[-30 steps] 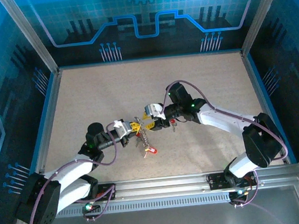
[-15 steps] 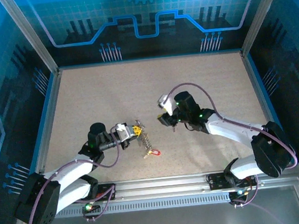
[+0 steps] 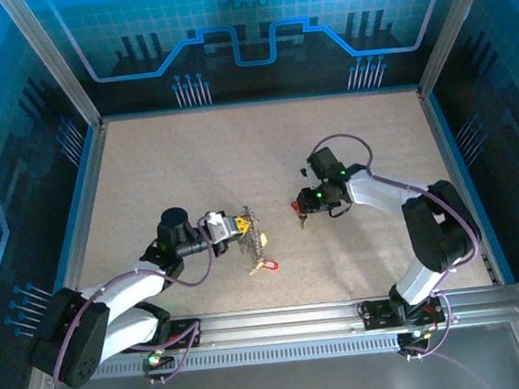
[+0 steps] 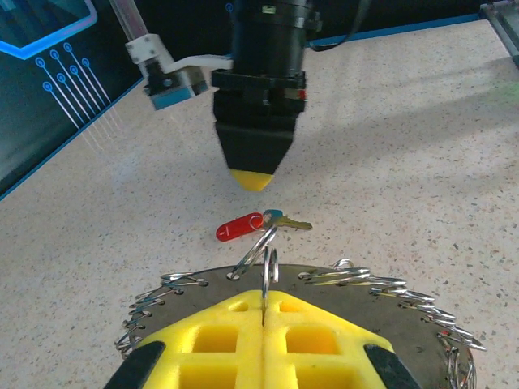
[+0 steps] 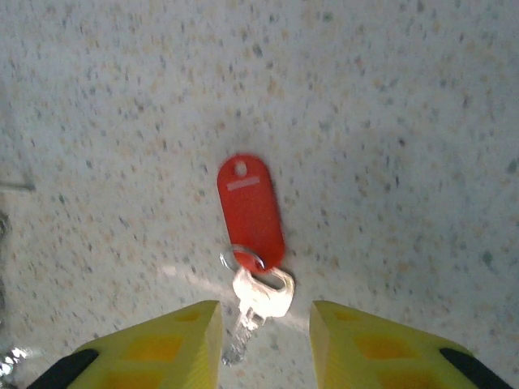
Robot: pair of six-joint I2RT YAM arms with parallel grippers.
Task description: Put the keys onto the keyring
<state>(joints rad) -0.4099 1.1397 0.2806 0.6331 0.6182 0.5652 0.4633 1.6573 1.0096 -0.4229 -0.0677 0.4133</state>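
Observation:
My left gripper (image 3: 240, 225) (image 4: 265, 298) is shut on a thin upright wire ring of the keyring (image 3: 254, 236), a flat grey band (image 4: 195, 285) edged with small wire loops. A red-tagged key (image 3: 267, 264) lies on the table below the keyring. Another key, silver (image 5: 261, 298) with a red tag (image 5: 251, 211), lies loose on the table (image 3: 295, 208) (image 4: 239, 228). My right gripper (image 3: 302, 212) (image 5: 263, 324) (image 4: 258, 180) points down over it, open. Its yellow fingers stand on either side of the key's blade and hold nothing.
The speckled beige table (image 3: 174, 166) is fenced by blue walls and aluminium posts. A metal rail (image 3: 345, 315) runs along its near edge by the arm bases. Both grippers work near the middle, a short gap apart.
The right gripper left the keyring, where it met the left one, swung right and now points down over the loose key. The left gripper stayed nearly in place with the keyring.

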